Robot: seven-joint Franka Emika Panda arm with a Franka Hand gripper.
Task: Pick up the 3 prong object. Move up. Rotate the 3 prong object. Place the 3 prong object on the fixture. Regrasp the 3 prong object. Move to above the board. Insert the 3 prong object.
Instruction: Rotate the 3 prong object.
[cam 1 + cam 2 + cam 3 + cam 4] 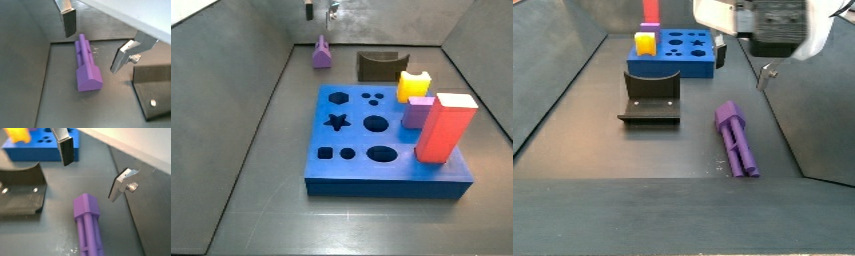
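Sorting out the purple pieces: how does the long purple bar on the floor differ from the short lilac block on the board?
The 3 prong object is long, ridged, deeper purple, lying flat on the floor, below the open tool. The lilac block is short, plain, paler, standing upright in the board. Both are purplish.

Claw above 3 prong object

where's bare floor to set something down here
Bare floor lies in front of the board and along its left wall side. Crowded: the far end, where the 3 prong object, fixture and the open gripper above sit together.
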